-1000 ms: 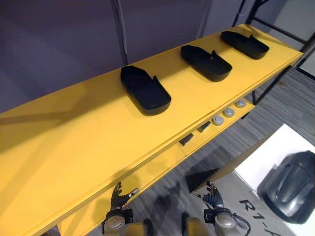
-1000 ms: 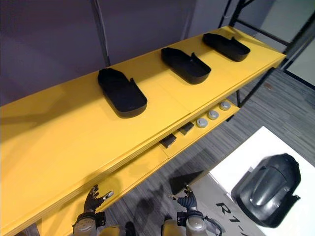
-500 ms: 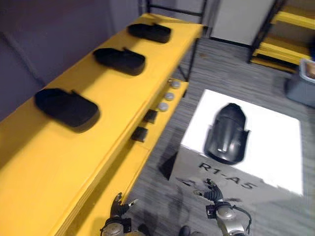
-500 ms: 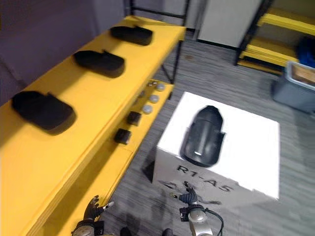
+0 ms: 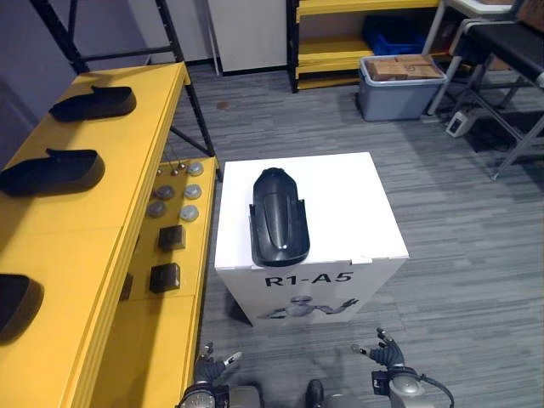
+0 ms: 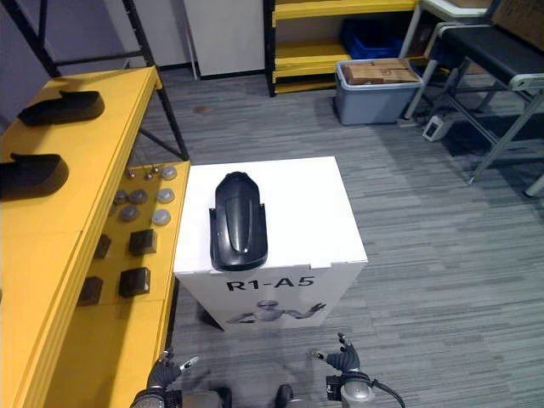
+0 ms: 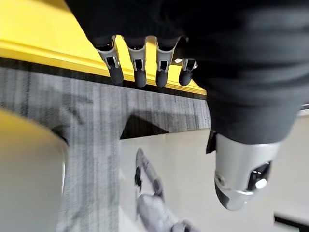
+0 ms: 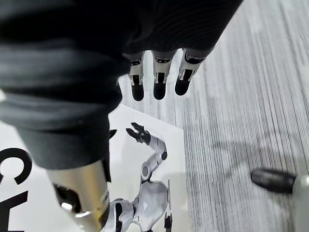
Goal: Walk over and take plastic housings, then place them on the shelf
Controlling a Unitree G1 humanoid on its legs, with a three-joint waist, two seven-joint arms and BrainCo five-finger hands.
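I'm looking at a black housing (image 5: 279,218) lying on top of the white box (image 5: 357,204), at about 12 o'clock from me. My left hand (image 5: 206,367) and right hand (image 5: 388,357) are hanging low at 7 and 5 o'clock, fingers loosely straight and gripping nothing. The yellow shelf (image 5: 85,246) is running along at 9 o'clock, carrying other housings (image 5: 51,172) on top and small blocks (image 5: 164,277) on its lower level.

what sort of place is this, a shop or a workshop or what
Most likely a workshop or parts storeroom: a long yellow shelf carrying black plastic housings, another housing on a white box, and a grey bin by more yellow racks at the back.
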